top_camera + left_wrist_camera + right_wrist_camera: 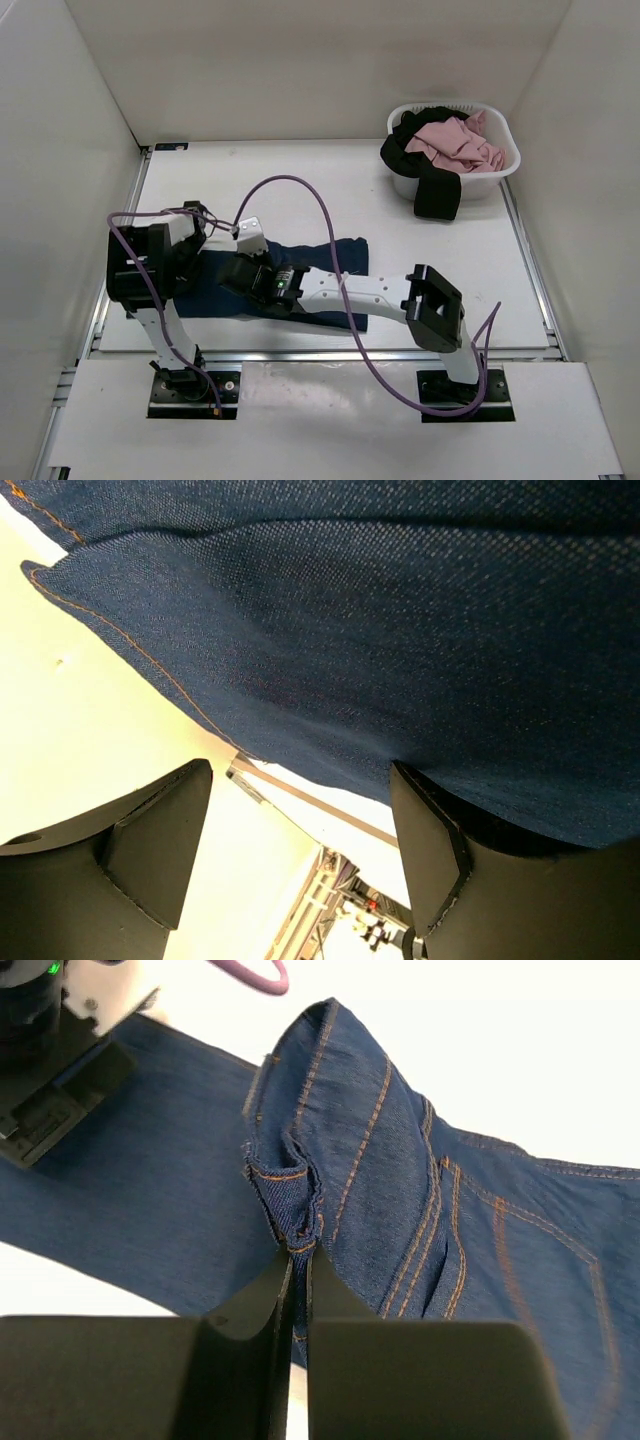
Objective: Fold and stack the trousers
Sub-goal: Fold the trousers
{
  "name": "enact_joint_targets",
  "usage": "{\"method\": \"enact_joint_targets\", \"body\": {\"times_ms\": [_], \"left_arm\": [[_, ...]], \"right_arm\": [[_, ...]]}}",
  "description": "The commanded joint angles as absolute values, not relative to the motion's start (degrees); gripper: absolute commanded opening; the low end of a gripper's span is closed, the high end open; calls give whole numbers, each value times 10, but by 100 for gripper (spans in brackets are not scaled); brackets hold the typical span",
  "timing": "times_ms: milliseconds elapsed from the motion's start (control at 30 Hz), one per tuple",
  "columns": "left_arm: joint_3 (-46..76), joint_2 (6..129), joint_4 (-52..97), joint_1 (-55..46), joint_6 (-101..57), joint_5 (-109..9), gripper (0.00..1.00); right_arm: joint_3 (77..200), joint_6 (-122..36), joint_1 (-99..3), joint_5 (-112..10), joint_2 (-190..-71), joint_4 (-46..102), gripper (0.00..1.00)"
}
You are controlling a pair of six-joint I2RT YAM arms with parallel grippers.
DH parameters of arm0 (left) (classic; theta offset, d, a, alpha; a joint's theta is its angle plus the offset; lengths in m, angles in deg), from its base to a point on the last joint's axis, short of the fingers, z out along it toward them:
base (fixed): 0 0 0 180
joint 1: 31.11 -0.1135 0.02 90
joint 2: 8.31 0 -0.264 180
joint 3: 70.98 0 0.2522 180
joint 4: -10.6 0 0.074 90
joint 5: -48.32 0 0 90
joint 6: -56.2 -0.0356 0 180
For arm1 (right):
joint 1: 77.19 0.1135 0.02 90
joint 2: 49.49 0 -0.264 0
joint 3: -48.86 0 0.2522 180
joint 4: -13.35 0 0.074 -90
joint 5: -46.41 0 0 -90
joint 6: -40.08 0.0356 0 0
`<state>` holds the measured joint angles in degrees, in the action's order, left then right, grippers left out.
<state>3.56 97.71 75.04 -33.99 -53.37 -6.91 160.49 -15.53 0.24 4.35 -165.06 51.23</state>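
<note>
The dark navy trousers (335, 260) lie across the near middle of the table, partly folded. My right gripper (243, 277) reaches left over them. In the right wrist view it (300, 1255) is shut on a bunched seam edge of the trousers (400, 1190), which show orange stitching. My left gripper (222, 262) is at the trousers' left end. In the left wrist view it (300, 768) is open. The denim (400, 630) hangs just past its fingertips, and the right finger (430, 850) touches the cloth's edge. No cloth is between the jaws.
A white basket (505, 140) stands at the back right, holding a pink garment (460, 145) and a black garment (435, 190) that drapes over its rim. Purple cables (320, 205) loop over the table. White walls close in on three sides.
</note>
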Motion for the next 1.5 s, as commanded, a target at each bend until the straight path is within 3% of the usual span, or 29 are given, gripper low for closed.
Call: {"method": "enact_joint_targets", "body": {"times_ms": [0,267,300,367,400,500,567,700,800,900,1100,1267,1467], "left_arm": [[41,994,710,-342,-510,-93,83],[47,994,716,-352,-510,-93,84],[47,994,716,-352,-510,-93,84],[52,989,716,-358,-515,-99,84],[52,983,716,-363,-516,-99,86],[64,965,721,-379,-530,-99,86],[64,942,726,-385,-544,-93,86],[93,915,745,-385,-552,-78,87],[133,904,774,-385,-552,-86,87],[156,899,804,-380,-545,-106,88],[168,864,835,-349,-524,-181,88],[146,835,842,-337,-517,-201,88],[96,816,837,-337,-512,-201,88]], "right_arm": [[1599,-153,-2,15,-1683,484,0],[1651,-174,-2,-46,-1761,518,0],[1625,-183,-2,-59,-1755,505,11],[1608,-224,-2,-103,-1740,482,44],[1608,-238,-2,-151,-1733,476,70],[1608,-275,-2,-188,-1678,482,90],[1583,-281,-2,-188,-1610,482,95],[1526,-209,-37,-163,-1508,515,99],[1429,-110,-132,-243,-1449,574,99],[1288,-84,-252,-375,-1396,545,99],[1140,-115,-410,-391,-1325,437,99],[1070,-115,-466,-469,-1338,332,99],[994,-96,-451,-483,-1316,290,96]]}}
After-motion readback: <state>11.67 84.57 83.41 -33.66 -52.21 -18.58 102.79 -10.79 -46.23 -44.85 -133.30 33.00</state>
